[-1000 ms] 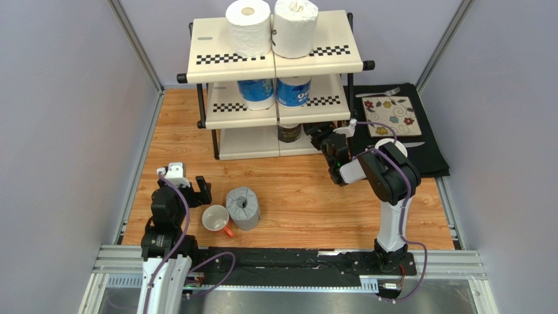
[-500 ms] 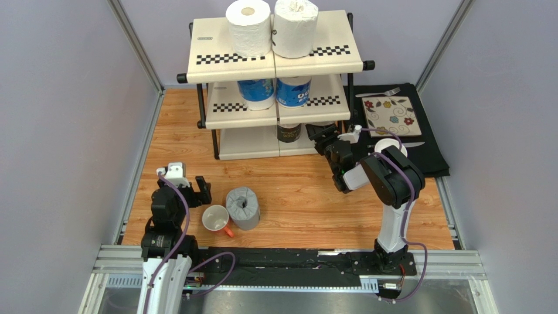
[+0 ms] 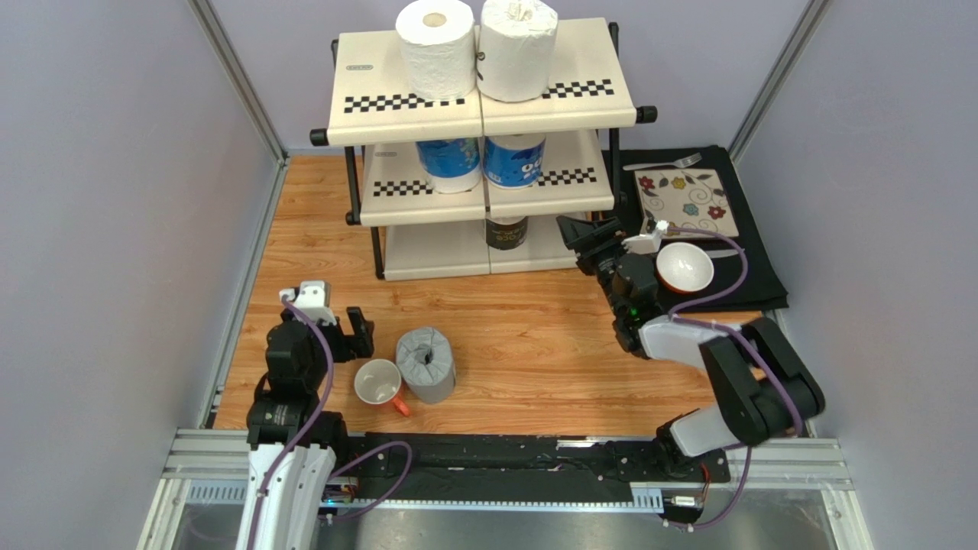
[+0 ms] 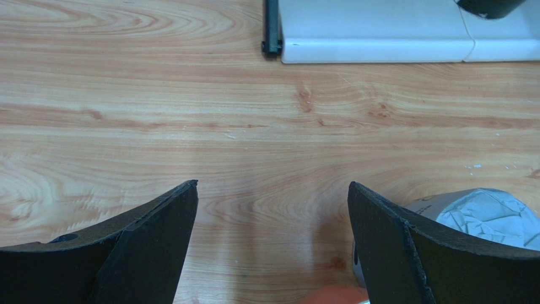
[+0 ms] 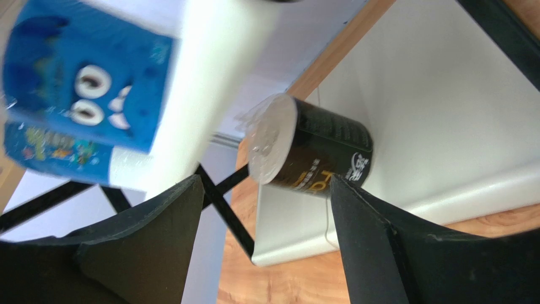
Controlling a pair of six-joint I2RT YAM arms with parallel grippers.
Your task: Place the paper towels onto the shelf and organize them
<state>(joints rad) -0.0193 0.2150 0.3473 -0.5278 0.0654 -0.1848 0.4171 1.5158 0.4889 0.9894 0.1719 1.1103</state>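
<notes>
Since the right gripper [image 3: 588,243] backed off the shelf [image 3: 431,254], jaws spread and empty, the dark-wrapped roll [image 3: 506,233] stands alone on the bottom tier. Your remaining piece is the grey roll [image 3: 426,364], near left, beside the left gripper [image 3: 335,323], also spread wide.

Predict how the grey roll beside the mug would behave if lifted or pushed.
The grey roll, paper around a hollow core, is probably light and squashy. Its crinkled wrap may be slippery. Standing on end it looks stable; toppled, it would likely roll.
</notes>
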